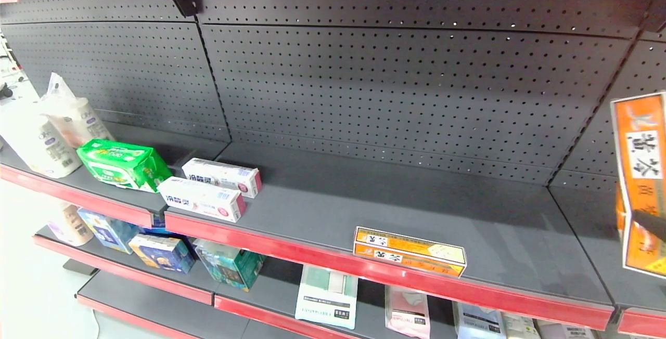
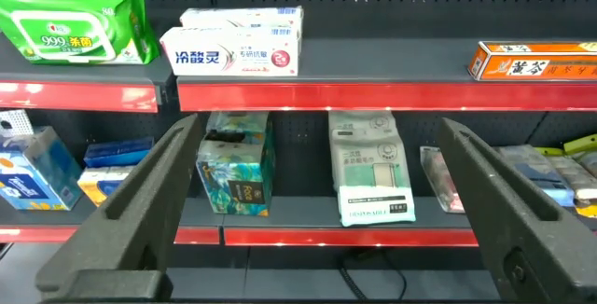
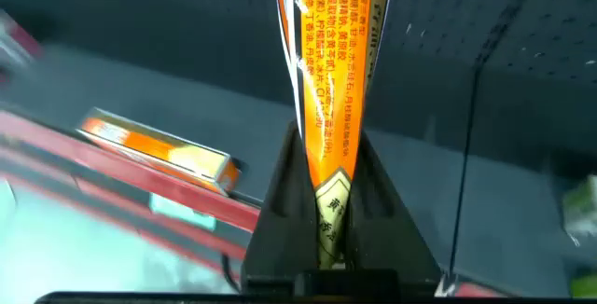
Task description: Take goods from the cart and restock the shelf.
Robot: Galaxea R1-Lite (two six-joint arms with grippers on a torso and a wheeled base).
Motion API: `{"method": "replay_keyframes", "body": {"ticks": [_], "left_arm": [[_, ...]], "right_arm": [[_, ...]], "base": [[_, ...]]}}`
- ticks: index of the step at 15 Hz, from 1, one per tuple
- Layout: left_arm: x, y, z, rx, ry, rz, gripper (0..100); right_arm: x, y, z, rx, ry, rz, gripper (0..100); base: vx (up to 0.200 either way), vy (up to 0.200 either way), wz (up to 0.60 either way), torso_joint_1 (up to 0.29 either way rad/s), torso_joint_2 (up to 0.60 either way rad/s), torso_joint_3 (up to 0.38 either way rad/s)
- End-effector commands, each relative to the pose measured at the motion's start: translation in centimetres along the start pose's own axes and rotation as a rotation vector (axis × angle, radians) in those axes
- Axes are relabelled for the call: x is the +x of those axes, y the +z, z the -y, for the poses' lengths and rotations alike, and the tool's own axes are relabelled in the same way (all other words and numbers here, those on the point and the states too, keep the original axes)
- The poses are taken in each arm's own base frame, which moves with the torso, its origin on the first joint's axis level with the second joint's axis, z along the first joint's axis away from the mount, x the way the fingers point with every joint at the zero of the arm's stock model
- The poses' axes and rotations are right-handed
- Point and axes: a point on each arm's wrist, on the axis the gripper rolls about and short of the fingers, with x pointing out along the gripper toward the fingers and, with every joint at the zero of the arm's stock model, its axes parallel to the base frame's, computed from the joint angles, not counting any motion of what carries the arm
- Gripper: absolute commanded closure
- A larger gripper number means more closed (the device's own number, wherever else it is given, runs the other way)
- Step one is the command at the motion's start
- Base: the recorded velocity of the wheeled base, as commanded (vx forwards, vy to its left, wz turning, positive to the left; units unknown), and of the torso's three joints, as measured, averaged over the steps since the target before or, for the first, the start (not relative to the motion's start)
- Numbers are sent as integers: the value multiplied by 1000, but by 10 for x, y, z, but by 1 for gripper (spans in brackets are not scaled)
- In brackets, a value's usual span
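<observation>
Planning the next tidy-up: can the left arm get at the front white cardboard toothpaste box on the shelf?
Probably yes: the left claw is open and empty, facing the front white cardboard toothpaste box at the shelf edge, nothing between.

Black characters on orange box (image 1: 409,251), blue characters on white boxes (image 2: 231,52), numerals on green pack (image 2: 70,24)

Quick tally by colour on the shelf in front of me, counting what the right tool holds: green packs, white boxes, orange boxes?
Green wipes pack: 1
White boxes: 2
Orange boxes: 2, that is the lying box at the shelf's front edge and the held box in the right tool
Total: 5
</observation>
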Motion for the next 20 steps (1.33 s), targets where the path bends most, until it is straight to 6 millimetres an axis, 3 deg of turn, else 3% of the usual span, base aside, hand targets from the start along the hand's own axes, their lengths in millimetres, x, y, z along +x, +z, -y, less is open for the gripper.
{"method": "replay_keyframes", "body": {"ticks": [1, 3, 6, 9, 11, 12, 13, 20], "left_arm": [[0, 0, 0, 0, 1, 3, 0], [0, 0, 0, 0, -1, 5, 0], [0, 0, 0, 0, 1, 3, 0], [0, 0, 0, 0, -1, 3, 0], [0, 0, 0, 0, 1, 3, 0], [0, 0, 0, 0, 1, 3, 0], [0, 0, 0, 0, -1, 3, 0], [0, 0, 0, 0, -1, 3, 0]], "right_arm": [[78, -5, 11, -64, 93, -220, 100], [105, -8, 18, -104, 137, -282, 100], [131, -12, 27, -193, 243, -311, 100], [175, -17, 48, -365, 376, -304, 100], [198, -11, 50, -436, 420, -272, 100], [199, -11, 50, -438, 421, -271, 100], [216, -8, 48, -477, 442, -252, 100], [216, -15, 40, -646, 500, -233, 100]], "base": [[0, 0, 0, 0, 0, 0], [0, 0, 0, 0, 0, 0], [0, 0, 0, 0, 0, 0], [0, 0, 0, 0, 0, 0], [0, 0, 0, 0, 0, 0], [0, 0, 0, 0, 0, 0], [0, 0, 0, 0, 0, 0], [0, 0, 0, 0, 0, 0]]}}
